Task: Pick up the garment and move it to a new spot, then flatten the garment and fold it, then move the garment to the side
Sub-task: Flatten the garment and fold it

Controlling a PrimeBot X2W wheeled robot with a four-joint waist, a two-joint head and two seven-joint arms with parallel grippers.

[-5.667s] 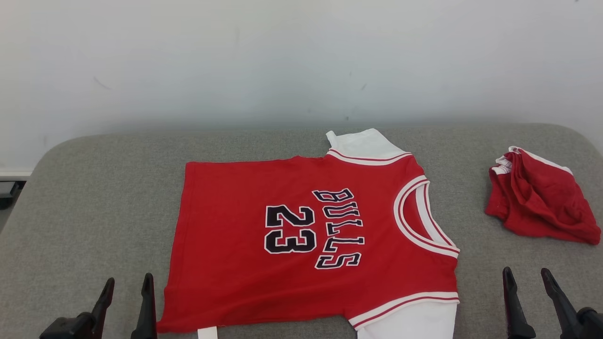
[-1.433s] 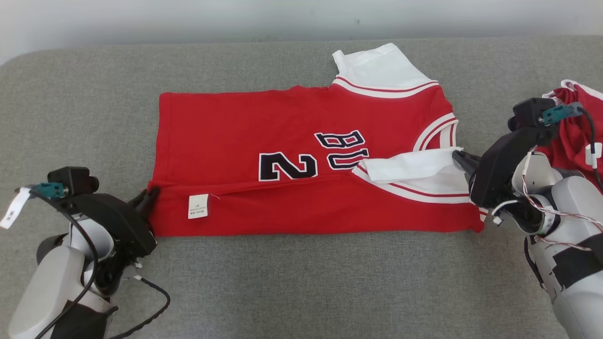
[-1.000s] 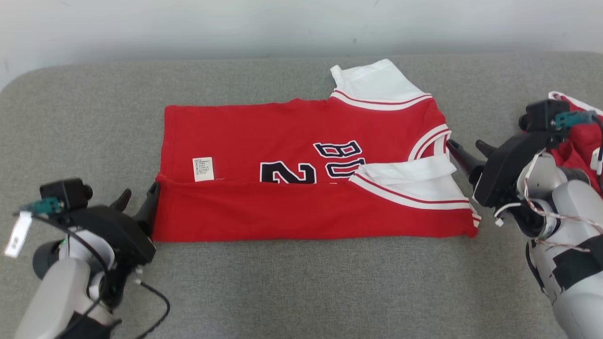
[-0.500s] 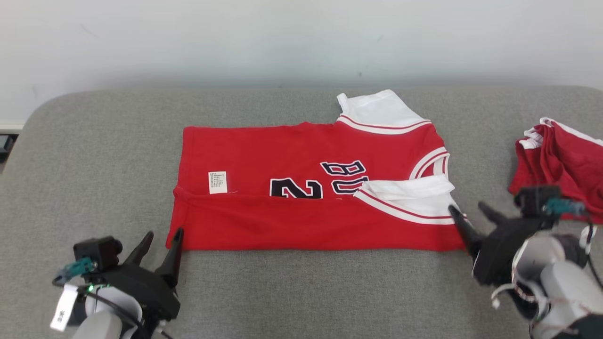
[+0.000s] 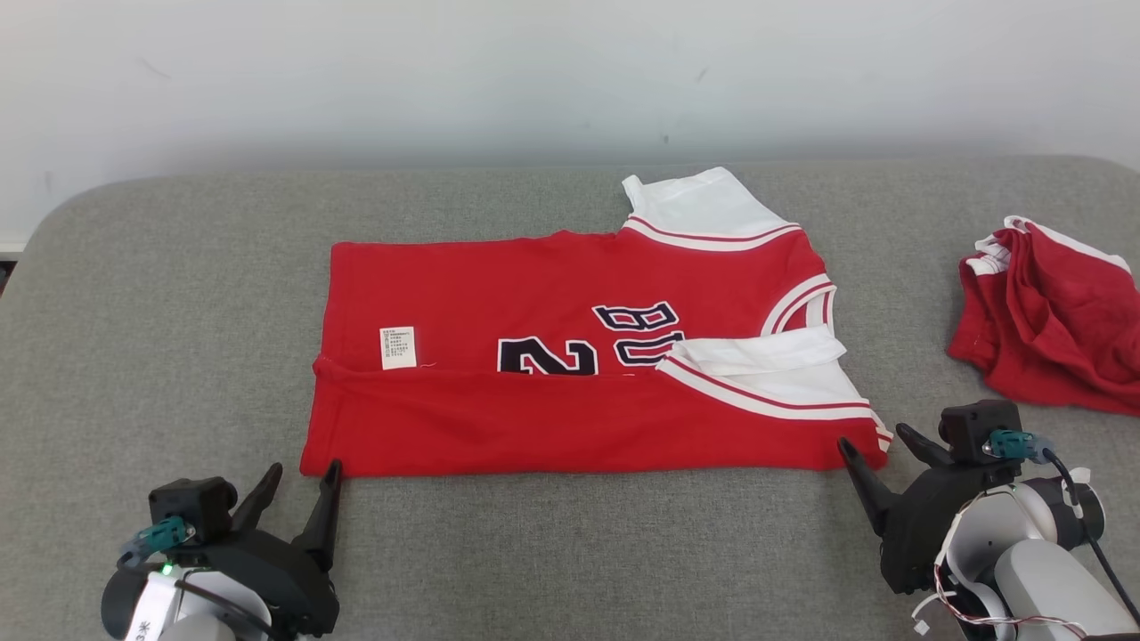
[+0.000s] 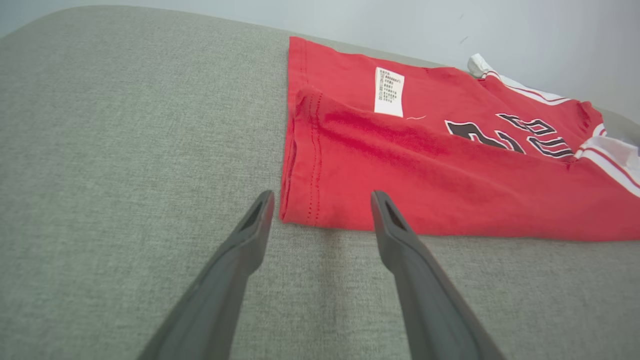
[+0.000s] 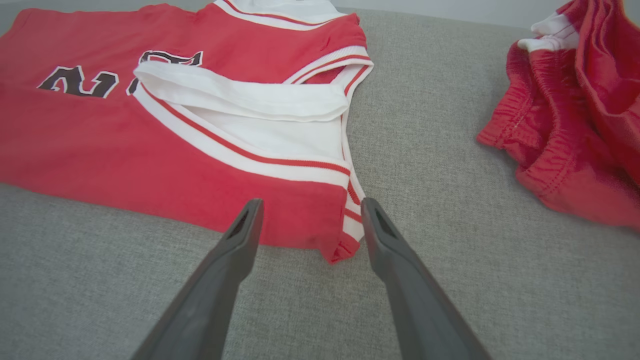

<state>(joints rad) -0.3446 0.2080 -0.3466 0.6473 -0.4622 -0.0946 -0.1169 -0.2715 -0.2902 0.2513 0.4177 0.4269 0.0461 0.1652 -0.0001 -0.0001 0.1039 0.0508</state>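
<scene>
The garment [image 5: 570, 347] is a red basketball jersey with white sleeves, lying across the grey cushion with its near third folded up over the black lettering; a white care label [image 5: 398, 347] shows on the fold. My left gripper [image 5: 301, 479] stands open just short of the jersey's near left corner [image 6: 300, 210], holding nothing. At the near right corner [image 7: 345, 240] my right gripper [image 5: 877, 441] is open too, its fingers on either side of the corner without touching it.
A second red garment [image 5: 1051, 325] lies crumpled at the far right of the grey cushion [image 5: 178, 294], also seen in the right wrist view [image 7: 575, 115]. A pale wall rises behind the cushion's far edge.
Since 5.7 s ago the jersey's near edge has been folded up over the lettering. In the last second both grippers have drawn back toward me to the near corners.
</scene>
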